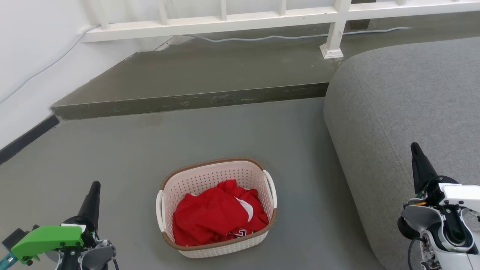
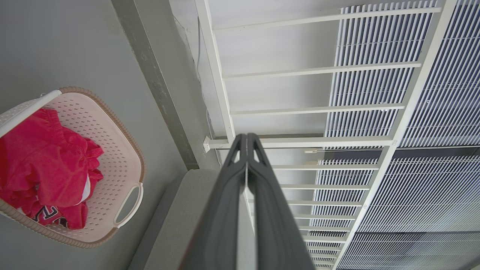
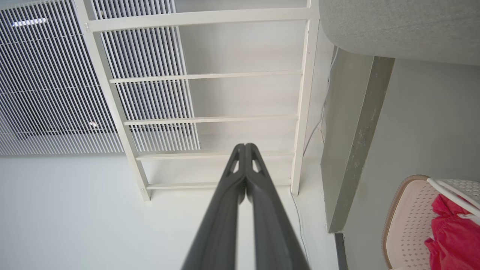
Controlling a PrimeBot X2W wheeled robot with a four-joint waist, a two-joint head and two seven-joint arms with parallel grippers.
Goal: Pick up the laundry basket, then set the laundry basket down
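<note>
The laundry basket (image 1: 210,176) stands on the grey floor in the lower middle of the head view, cream-white with a brown rim and white loop handles, holding red clothing (image 1: 219,217). It also appears at the left of the left wrist view (image 2: 120,157) and the lower right of the right wrist view (image 3: 407,221). My left gripper (image 1: 94,186) is at the lower left, well left of the basket, its fingers pressed together and empty (image 2: 246,137). At the lower right my right gripper (image 1: 414,146) rises before the sofa, also shut and empty (image 3: 245,145).
A grey sofa (image 1: 405,123) fills the right side, close to the basket's right handle. A raised dark step (image 1: 187,101) crosses the floor behind the basket, with a white railing (image 1: 333,33) and a cable on it. A white wall (image 1: 33,56) runs along the left.
</note>
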